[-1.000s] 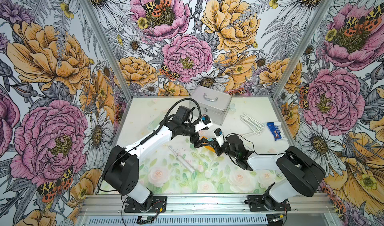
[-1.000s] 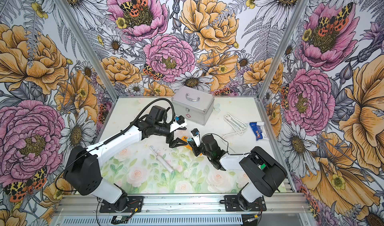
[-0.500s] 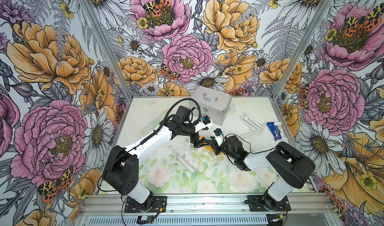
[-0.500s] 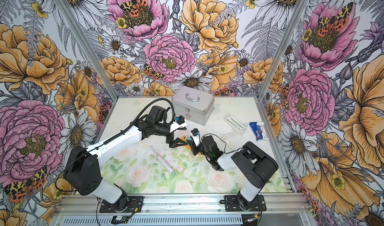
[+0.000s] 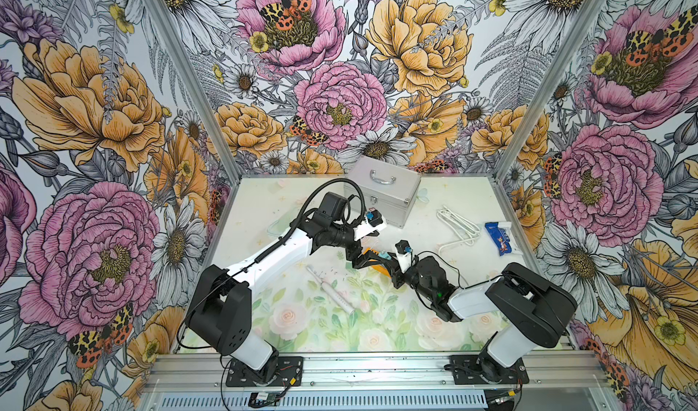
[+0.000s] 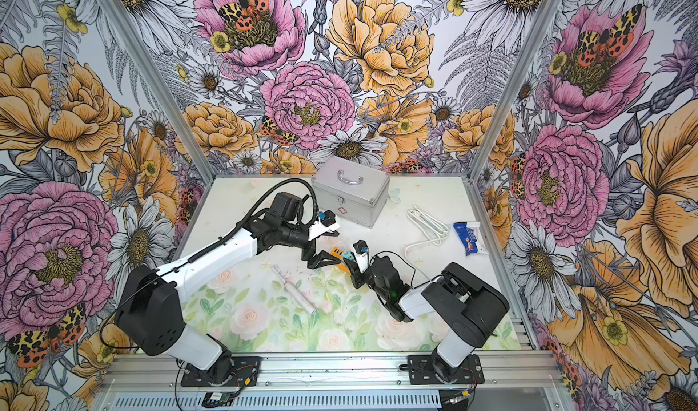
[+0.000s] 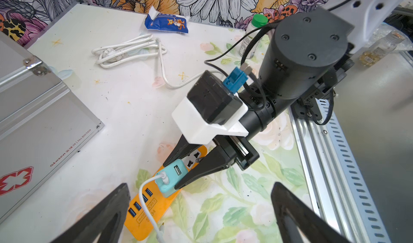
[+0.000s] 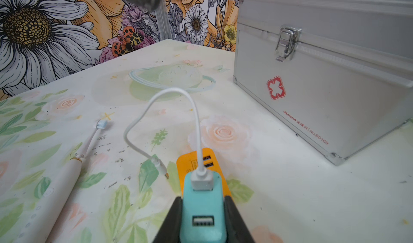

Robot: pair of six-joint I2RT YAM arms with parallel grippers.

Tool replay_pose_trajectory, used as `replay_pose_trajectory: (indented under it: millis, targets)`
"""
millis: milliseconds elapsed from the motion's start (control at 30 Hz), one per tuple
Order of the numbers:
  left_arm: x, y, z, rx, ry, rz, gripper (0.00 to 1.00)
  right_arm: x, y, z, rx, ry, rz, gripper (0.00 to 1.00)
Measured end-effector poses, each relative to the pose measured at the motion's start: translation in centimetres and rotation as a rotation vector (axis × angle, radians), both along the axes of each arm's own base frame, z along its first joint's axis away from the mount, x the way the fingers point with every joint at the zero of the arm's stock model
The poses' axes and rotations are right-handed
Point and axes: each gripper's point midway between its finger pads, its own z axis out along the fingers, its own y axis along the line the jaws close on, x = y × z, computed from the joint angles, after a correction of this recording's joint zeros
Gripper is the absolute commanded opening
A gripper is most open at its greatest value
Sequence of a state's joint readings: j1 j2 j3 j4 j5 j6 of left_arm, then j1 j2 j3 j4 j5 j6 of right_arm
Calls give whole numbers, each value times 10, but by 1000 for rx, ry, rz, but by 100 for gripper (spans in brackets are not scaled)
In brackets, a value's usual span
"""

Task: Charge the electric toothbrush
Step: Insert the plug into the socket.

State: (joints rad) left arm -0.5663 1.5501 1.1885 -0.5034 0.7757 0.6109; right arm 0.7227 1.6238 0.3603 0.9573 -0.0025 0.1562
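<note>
Electric toothbrush [image 5: 331,290] lies flat on the desk [image 5: 257,201] — the right jaws pinch the teal charger [image 8: 202,210] on the orange power strip [image 7: 134,225], and the left jaws spread wide.

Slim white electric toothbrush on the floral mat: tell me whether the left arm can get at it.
Probably yes. The slim white electric toothbrush lies uncovered near the open, empty left end effector; nothing stands between them.

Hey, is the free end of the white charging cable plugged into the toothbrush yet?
Unplugged. The cable's free connector is bare beside the orange power strip, apart from the toothbrush.
</note>
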Motion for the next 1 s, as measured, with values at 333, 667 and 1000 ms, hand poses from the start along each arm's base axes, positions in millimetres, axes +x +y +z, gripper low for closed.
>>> replay_pose_trajectory:
  millis: [333,667,1000]
  targets:
    - [0,0,0,0,0,-1,99,0,7,-1,-35,-3,6,0]
    - [0,0,0,-1,0,-2,99,4,17,-2,-11,-19,30,0]
    - [-1,-1,0,-2,0,-4,99,-1,12,-4,22,-21,-2,0]
